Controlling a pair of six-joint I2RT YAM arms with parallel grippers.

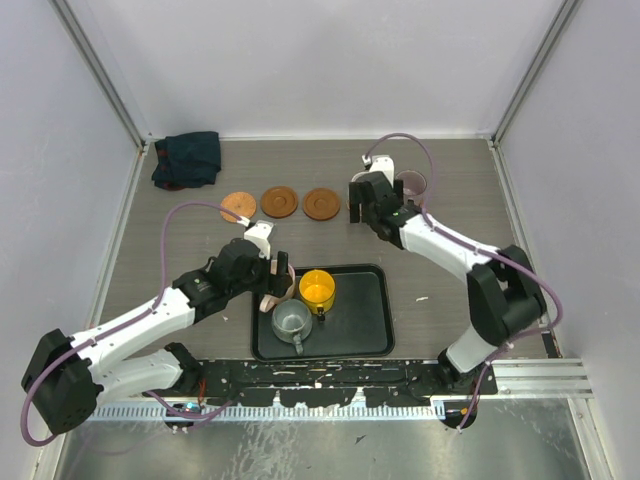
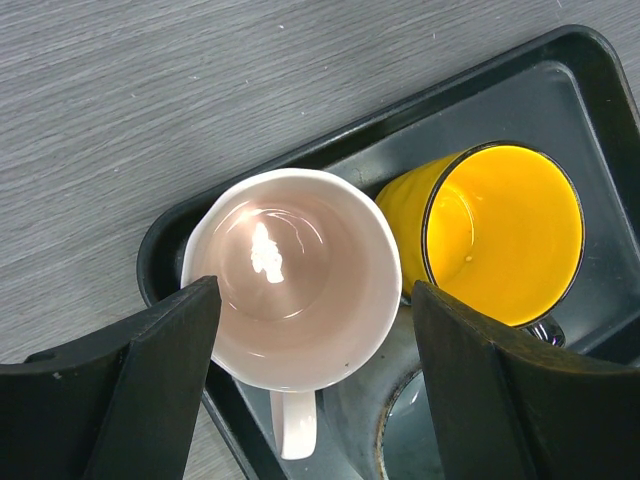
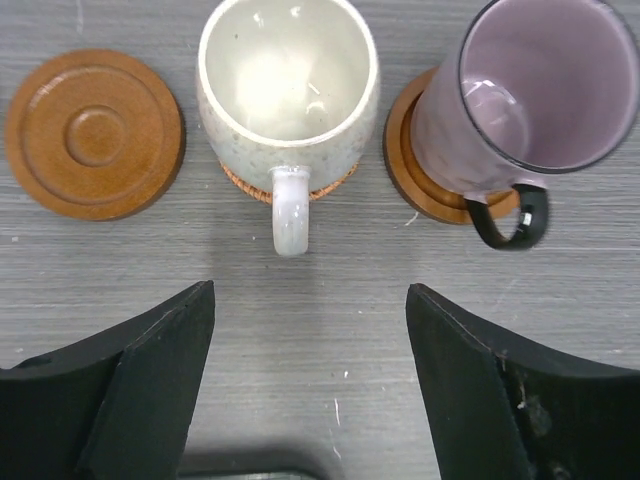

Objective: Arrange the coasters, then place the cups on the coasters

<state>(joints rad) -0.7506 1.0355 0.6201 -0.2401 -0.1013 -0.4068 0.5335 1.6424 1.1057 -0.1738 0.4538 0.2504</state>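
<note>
Two cups, cream and mauve, sit on coasters; three coasters wait bare, three cups remain in the tray; left claw spread around the pink cup, right claw wide, empty.

No txt, labels or nos. legible — none

2 cups on coasters, 3 in tray
</note>
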